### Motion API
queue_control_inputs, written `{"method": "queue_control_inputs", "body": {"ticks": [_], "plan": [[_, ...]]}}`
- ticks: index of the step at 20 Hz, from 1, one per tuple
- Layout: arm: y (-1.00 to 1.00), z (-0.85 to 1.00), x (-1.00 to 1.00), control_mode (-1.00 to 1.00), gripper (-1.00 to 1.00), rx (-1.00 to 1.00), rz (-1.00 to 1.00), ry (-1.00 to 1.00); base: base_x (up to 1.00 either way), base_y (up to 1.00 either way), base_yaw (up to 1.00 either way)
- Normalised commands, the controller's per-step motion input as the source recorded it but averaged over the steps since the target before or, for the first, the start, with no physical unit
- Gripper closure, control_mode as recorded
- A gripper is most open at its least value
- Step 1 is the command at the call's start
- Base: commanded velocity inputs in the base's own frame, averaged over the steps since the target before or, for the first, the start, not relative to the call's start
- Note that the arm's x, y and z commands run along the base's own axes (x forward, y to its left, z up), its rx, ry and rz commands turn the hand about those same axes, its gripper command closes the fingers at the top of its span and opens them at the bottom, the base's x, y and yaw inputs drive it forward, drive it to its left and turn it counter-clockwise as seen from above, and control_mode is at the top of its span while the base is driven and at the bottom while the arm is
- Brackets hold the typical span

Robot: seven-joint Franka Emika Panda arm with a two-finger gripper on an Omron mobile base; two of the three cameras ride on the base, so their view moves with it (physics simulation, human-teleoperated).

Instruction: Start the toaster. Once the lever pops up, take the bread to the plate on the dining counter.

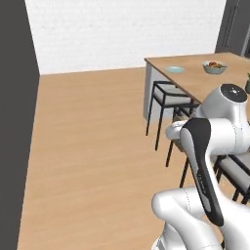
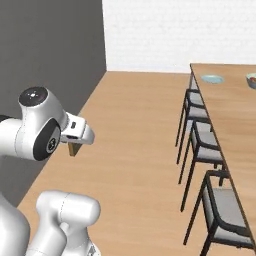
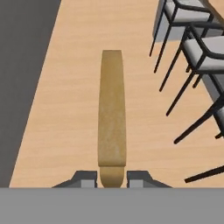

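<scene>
The bread [image 3: 112,113] is pinched edge-on between the two fingertips of the end effector [image 3: 112,178], sticking straight out from it, up in the air over the wood floor [image 3: 70,109]. A bit of it pokes out below the hand in the right base view too [image 2: 75,148]. The plate [image 2: 212,79] sits near the far end of the table [image 2: 235,115], with a bowl [image 1: 215,67] just beside it and chairs [image 2: 200,145] lined up along the near side.
</scene>
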Motion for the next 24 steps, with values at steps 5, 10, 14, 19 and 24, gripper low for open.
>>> {"method": "queue_control_inputs", "body": {"ticks": [5, 10, 14, 19, 24], "plan": [[0.0, 0.0, 0.0, 1.0, 1.0, 0.0, 0.0, 0.0, 1.0, 0.63, -0.09], [0.0, 0.0, 0.0, 1.0, 1.0, 0.0, 0.0, 0.0, 1.0, 0.51, -0.13], [0.0, 0.0, 0.0, 1.0, 1.0, 0.0, 0.0, 0.0, 1.0, 0.5, -0.15], [0.0, 0.0, 0.0, 1.0, 1.0, 0.0, 0.0, 0.0, 0.95, 0.39, -0.34], [0.0, 0.0, 0.0, 1.0, 1.0, 0.0, 0.0, 0.0, 0.78, 0.38, -0.59]]}}
